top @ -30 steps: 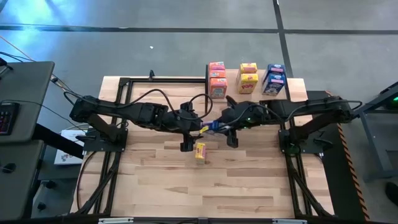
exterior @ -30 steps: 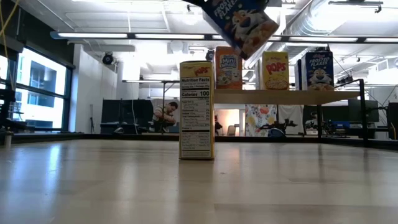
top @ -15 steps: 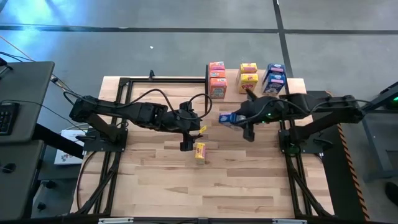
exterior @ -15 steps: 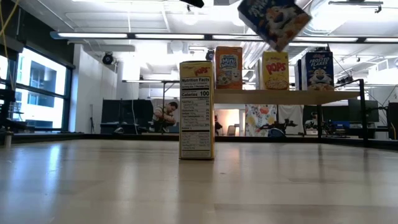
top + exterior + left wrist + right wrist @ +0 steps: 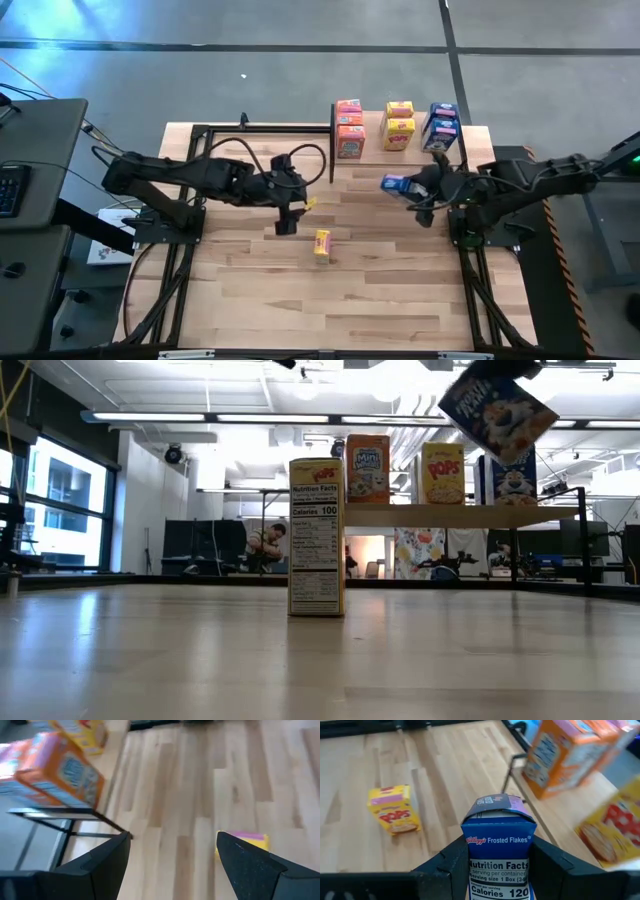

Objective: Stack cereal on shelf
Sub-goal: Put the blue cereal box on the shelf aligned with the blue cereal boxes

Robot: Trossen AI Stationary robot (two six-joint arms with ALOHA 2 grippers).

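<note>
I have the right pincer (image 5: 400,185) clenched on a blue cereal box (image 5: 498,851), carried in the air over the table (image 5: 250,290), just in front of the shelf (image 5: 478,140). In the high view the box pokes out of the pincer toward the table's centre, its long axis lying roughly along the arm and across the table. In the low view it hangs tilted, one corner down, higher than the shelf board.

What the coming move turns on: the blue stack (image 5: 441,127) stands on the shelf beyond the pincer, toward the far edge and a little to the arm's own side. So I judge the box has to travel away from the table's centre and be righted before it can sit on that stack. The right arm is plainly the nearer one for this.

The orange-pink stack (image 5: 349,127) and yellow stack (image 5: 399,125) stand beside the blue one on the shelf. One yellow box (image 5: 321,243) stands upright on the table, near the left pincer (image 5: 287,218), which hangs released and empty just behind it.
</note>
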